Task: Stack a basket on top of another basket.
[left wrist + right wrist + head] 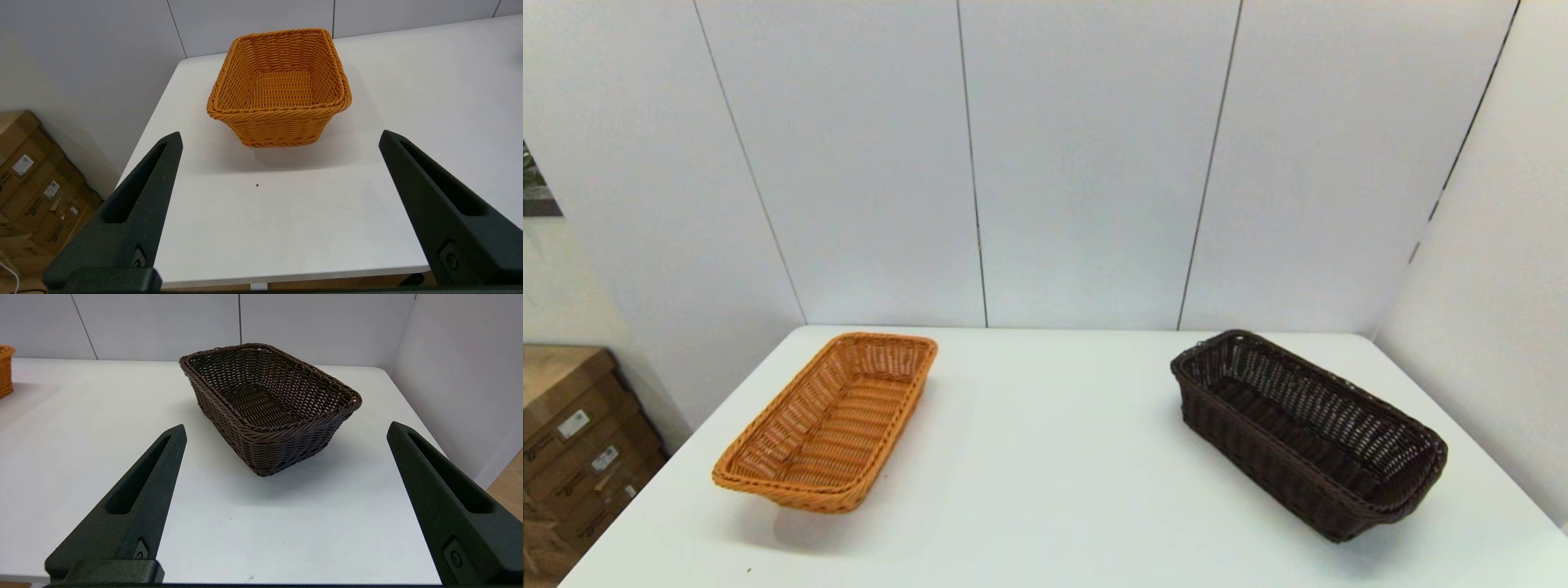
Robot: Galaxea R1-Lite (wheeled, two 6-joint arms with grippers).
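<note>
From the head view nothing of the stacking is done: the dark basket [1308,433] sits on the table [1054,457] at about 4 o'clock, the tan basket [829,420] at about 8 o'clock, well apart, both upright and empty, and neither arm shows. The dark one has deeper sides and an open weave; its long axis runs toward 10 o'clock. In the left wrist view the left gripper [280,141] hangs short of the table's near edge, fingers wide and holding nothing, with the tan basket's end wall and braided rim ahead at 12 o'clock. In the right wrist view the right gripper [286,430] likewise waits, fingers wide and empty, the dark basket [269,408] ahead with a corner turned toward it. Grasp, lift, carry and placing all remain, I judge.
</note>
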